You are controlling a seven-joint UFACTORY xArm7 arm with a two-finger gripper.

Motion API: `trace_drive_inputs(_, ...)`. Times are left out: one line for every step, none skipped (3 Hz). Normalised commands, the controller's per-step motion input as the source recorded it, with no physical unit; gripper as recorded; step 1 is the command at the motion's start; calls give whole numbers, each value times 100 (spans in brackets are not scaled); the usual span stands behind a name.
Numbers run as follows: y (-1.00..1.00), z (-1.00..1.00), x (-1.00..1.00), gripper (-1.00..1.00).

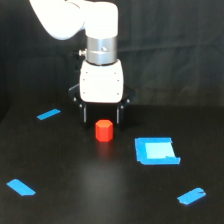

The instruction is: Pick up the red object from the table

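A robot gripper (102, 121) hangs just above the centre of the frame, its two dark fingers (85, 114) pointing straight down from a white boxy body. The fingers stand apart, spread and released, gripping nothing. One finger shows left of centre and the other right of centre, with a gap between them.

The red object (104, 130) sits at the centre of the frame, just below that gap and lined up with it. It is a small, stubby, red-orange block with faceted sides, standing upright on the table (100, 190). Its top reaches about the height of the fingertips, but from this angle it is not possible to say whether it lies between the fingers or slightly in front of them. Nothing appears to touch it.

Above the gripper, a silver wrist joint and a white arm (75, 17) rise to the upper left of the frame.

The table is flat matte black. A blue square patch (156, 150) lies to the right of centre, near the block. Blue tape strips lie at middle left (48, 114), lower left (21, 187) and lower right (191, 196), all well apart from the block.

Judging progress: the approach looks nearly complete, with the gripper aligned over the block. Still to do are closing on the block and lifting it off the table
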Motion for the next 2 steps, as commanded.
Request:
trace_drive_inputs(-47, -8, 4, 95)
trace_drive_inputs(-28, -23, -14, 58)
